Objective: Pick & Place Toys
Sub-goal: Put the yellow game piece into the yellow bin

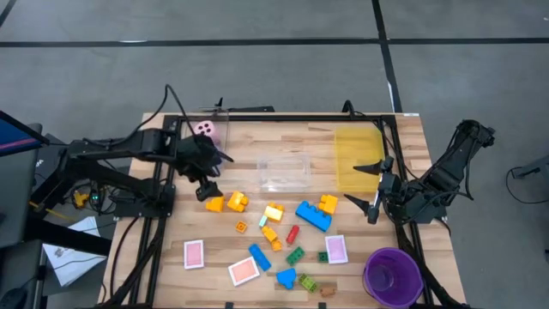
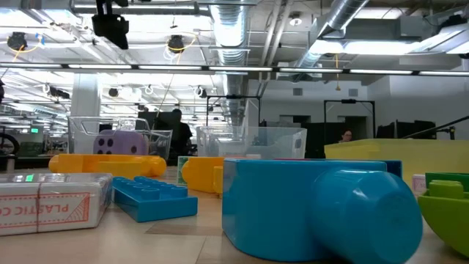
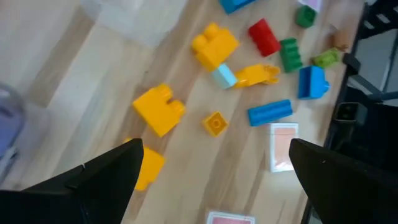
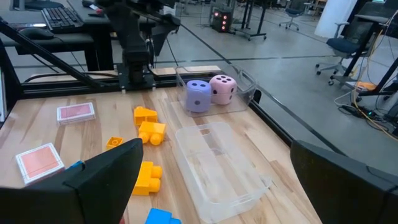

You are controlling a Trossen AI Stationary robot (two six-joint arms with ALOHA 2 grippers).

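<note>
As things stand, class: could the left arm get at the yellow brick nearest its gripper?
Probably yes: the left gripper hangs open just beside the yellow brick, nothing lies between them, and its top is bare.

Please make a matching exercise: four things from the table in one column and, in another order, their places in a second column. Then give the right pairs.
Things:
1. round purple plastic cup
2. clear empty plastic bin
3. see-through yellow plastic bin
4. pink dotted die

Places, as seen from above:
A. far left corner of the table
B. far right part of the table
C. near right corner of the table
D. middle of the table, above the scattered bricks

Pairs: 1-C, 2-D, 3-B, 4-A
</note>
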